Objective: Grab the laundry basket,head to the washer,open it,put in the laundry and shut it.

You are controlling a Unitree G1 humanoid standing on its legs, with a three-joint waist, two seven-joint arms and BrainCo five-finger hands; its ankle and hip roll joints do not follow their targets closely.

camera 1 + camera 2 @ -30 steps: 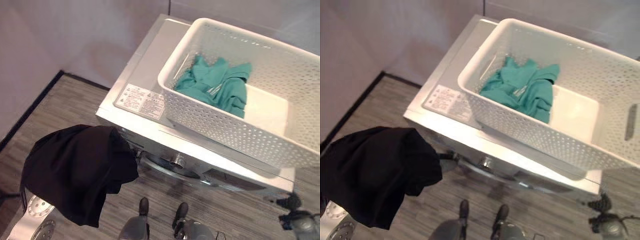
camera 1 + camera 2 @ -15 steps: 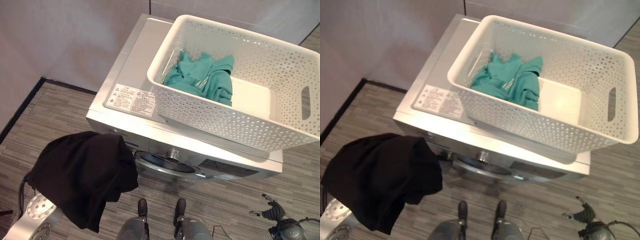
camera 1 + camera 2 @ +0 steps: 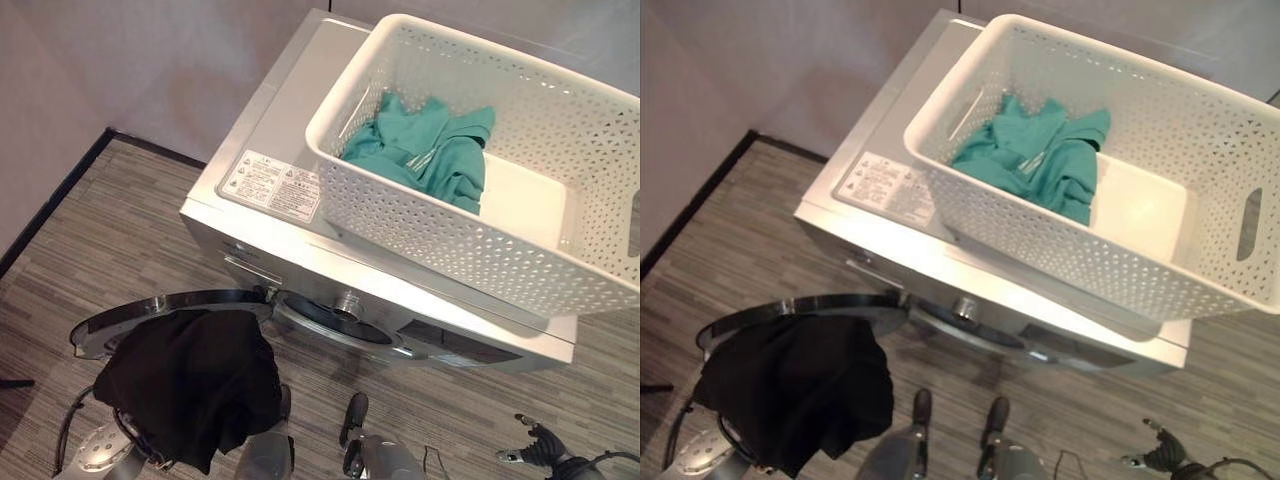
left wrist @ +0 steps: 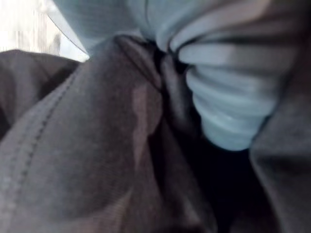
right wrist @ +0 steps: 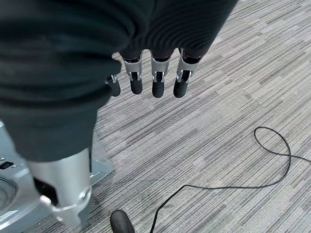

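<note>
Left hand is hidden under a black cloth (image 3: 190, 385) by the open washer door (image 3: 170, 305), grip unclear; right hand (image 5: 150, 73) hangs low, fingers relaxed, empty

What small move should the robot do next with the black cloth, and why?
Probably carry the black cloth, draped over the left hand, into the washer drum: the door already stands open beside it, and the teal garment waits in the basket.
</note>
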